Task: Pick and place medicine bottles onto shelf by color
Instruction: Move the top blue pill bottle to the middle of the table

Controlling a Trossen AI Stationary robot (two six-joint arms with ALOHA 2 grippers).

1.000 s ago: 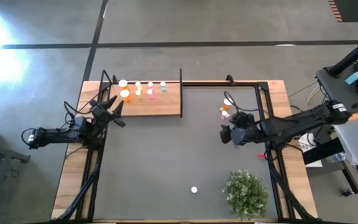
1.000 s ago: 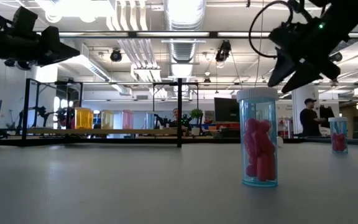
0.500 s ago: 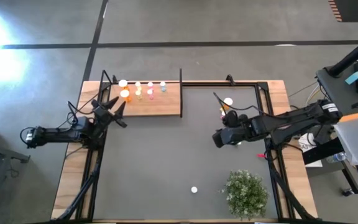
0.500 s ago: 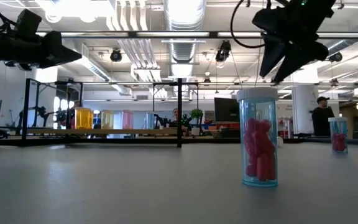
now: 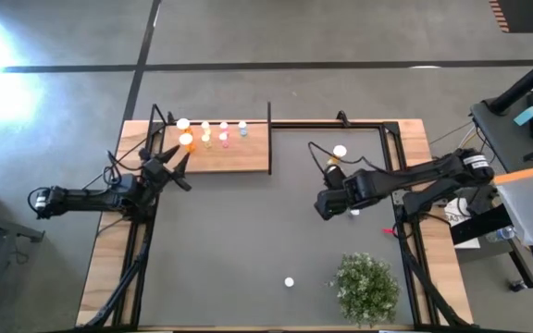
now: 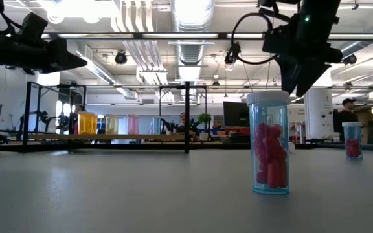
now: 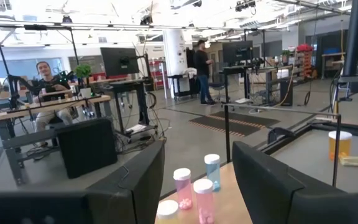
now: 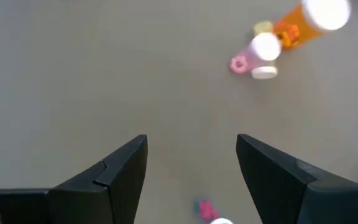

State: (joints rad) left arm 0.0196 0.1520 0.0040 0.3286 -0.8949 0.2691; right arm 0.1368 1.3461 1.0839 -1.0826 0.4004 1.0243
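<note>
The high view looks straight down on the dark table mat [image 5: 239,240]. The wooden shelf [image 5: 234,157] lies at the far left part of the table. A small row of medicine bottles [image 5: 213,132] stands on it — orange, yellow, pink and blue, all with white caps. The left gripper [image 5: 176,166] hangs just beside the near left edge of the shelf. The right gripper [image 5: 323,205] is over the mat on the right side. Near it stand a few more bottles, one of them orange [image 5: 338,157]. One lone bottle with a white cap [image 5: 289,282] stands near the front, beside the green plant [image 5: 368,287].

The low view shows that lone bottle [image 6: 269,144] up close. It is clear blue, full of pink pills, and stands upright on the mat. Another small bottle [image 6: 351,141] stands far off to the right. The shelf bottles [image 6: 109,123] show in a row far back. The right gripper [image 6: 296,81] hangs high above the table.

The left wrist view shows the left gripper's fingers [image 7: 135,180] apart, with nothing between them. Beyond the gap stand pink bottles [image 7: 194,193] and a blue one [image 7: 212,171] on the shelf.

The right wrist view shows the right gripper's fingers [image 8: 123,168] wide apart and holding nothing — below them is a bottle with pink pills and a white cap. Farther off are an orange bottle [image 8: 306,18] and a pink one [image 8: 260,53].
</note>
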